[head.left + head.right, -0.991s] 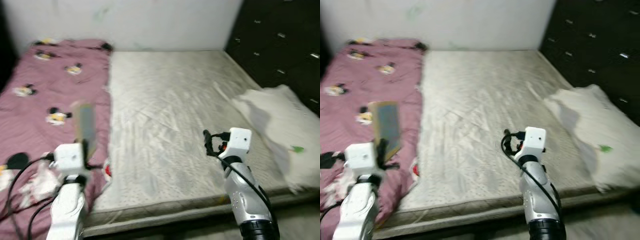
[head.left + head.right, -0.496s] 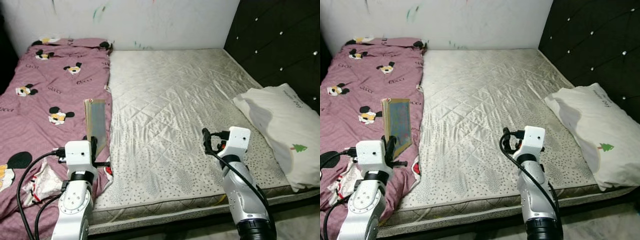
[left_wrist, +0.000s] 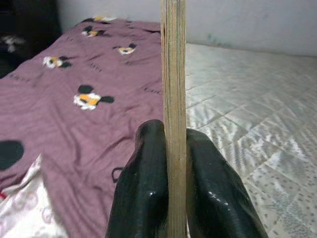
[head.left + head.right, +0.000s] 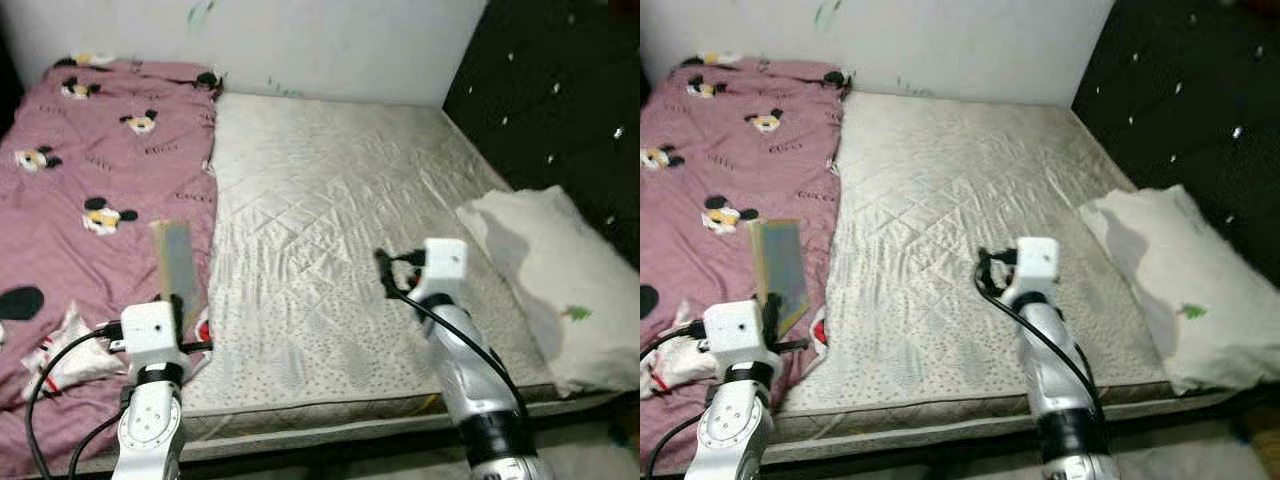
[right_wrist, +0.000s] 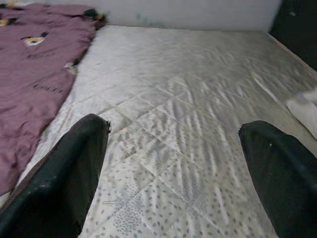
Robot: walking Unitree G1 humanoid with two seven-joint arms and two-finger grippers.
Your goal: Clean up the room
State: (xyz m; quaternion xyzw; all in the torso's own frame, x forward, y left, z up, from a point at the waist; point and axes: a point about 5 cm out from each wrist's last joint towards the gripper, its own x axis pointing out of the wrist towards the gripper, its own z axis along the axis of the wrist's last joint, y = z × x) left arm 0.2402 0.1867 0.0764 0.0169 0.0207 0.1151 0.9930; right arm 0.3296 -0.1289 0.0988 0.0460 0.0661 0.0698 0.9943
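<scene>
My left gripper (image 4: 176, 308) is shut on a thin flat book (image 4: 178, 262) with a greenish cover, held upright over the edge of the pink cartoon-mouse blanket (image 4: 90, 160). In the left wrist view the book's tan edge (image 3: 173, 74) stands clamped between the two black fingers (image 3: 147, 191). My right gripper (image 4: 384, 271) hovers open over the bare quilted mattress (image 4: 320, 190) near the front. Nothing lies between its wide-spread fingers (image 5: 59, 183), and only mattress shows beyond them.
A crumpled white cloth (image 4: 62, 346) lies on the blanket at the front left. A white pillow (image 4: 545, 275) rests on the mattress's right side against the black padded headboard (image 4: 560, 90). A white wall runs behind the bed.
The whole picture has shifted, so the camera moved. The left gripper still holds the book upright and the right gripper stays open over the mattress.
</scene>
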